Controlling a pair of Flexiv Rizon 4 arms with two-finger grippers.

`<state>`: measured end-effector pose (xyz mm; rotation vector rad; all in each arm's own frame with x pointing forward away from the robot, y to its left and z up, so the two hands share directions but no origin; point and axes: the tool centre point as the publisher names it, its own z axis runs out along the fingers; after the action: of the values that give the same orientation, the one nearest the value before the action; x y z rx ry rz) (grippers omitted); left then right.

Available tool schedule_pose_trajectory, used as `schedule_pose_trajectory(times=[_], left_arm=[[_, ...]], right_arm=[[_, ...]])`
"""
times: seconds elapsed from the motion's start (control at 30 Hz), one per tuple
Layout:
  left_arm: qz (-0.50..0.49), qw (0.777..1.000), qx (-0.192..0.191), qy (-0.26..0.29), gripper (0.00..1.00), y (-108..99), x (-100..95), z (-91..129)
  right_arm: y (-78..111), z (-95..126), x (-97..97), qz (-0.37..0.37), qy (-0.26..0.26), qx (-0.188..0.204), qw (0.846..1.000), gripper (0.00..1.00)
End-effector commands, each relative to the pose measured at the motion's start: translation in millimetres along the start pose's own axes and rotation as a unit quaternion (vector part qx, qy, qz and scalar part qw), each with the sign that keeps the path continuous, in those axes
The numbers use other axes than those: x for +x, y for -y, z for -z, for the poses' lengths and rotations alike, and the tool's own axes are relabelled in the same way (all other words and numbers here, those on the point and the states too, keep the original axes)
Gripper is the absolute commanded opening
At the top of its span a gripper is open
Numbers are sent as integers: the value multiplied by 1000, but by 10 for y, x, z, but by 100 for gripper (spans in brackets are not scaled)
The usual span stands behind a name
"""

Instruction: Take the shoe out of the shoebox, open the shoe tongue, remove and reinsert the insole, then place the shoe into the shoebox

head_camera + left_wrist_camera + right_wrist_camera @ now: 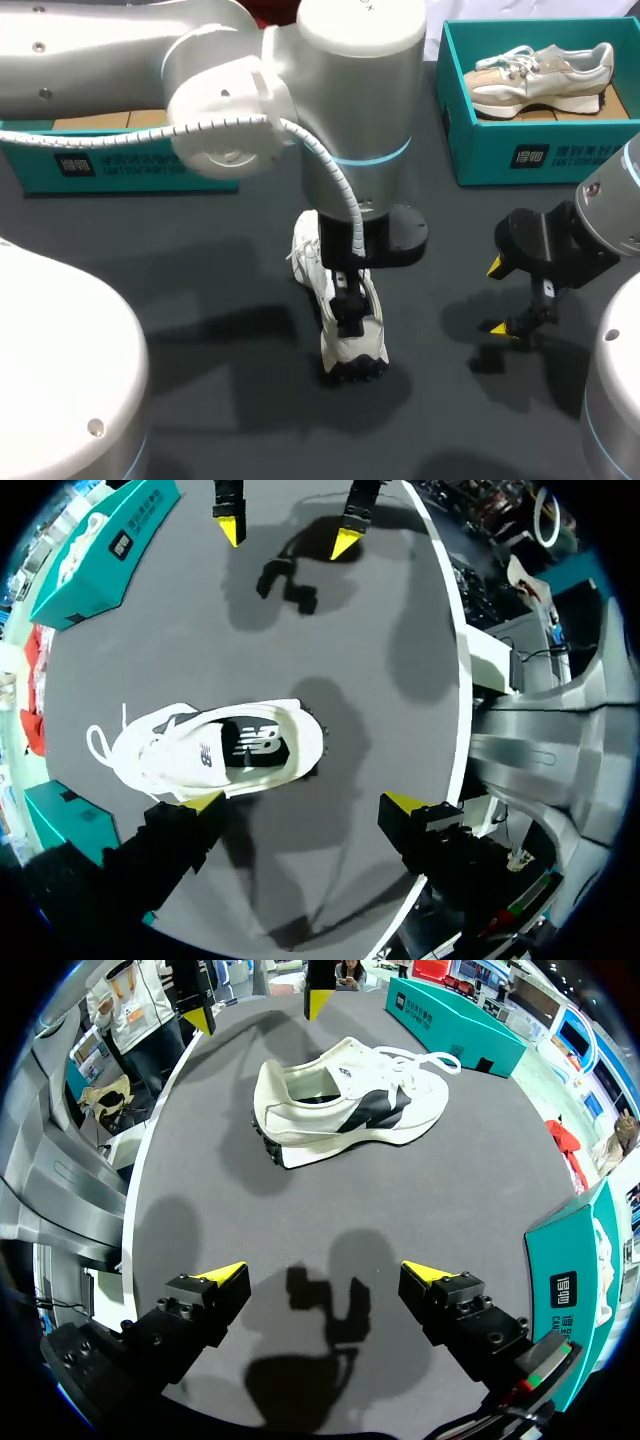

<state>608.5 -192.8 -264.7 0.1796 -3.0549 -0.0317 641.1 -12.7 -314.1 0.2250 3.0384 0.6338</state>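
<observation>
A white shoe (340, 315) with a black insole stands upright in the middle of the dark table. My left gripper (350, 318) hangs right above it, open. In the left wrist view the shoe (215, 750) lies under and beside one finger (205, 801), its heel reaching into the gap of the left gripper (305, 802). My right gripper (500, 297) stands open to the right of the shoe, holding nothing. From the right wrist the shoe (345, 1105) lies well ahead of the right gripper (325, 1272). The teal shoebox (520, 150) is at the back right.
A beige shoe (540, 75) lies inside the back-right shoebox. A second teal box (120, 165) stands at the back left, partly behind my left arm. Bare dark table stretches between the white shoe and both boxes.
</observation>
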Motion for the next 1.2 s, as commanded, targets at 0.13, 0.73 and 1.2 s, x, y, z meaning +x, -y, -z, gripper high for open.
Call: schedule_pose_trajectory(times=[0.13,0.73,1.2], left_arm=[[62,997,33,8,100,101,68,-242],[-11,999,37,-14,100,174,11,-383],[-1,1000,26,-8,98,302,24,-754]], right_arm=[[1,-3,18,0,2,1,1000,100],[1,-3,18,0,2,1,1000,100],[1,-3,18,0,2,1,1000,100]])
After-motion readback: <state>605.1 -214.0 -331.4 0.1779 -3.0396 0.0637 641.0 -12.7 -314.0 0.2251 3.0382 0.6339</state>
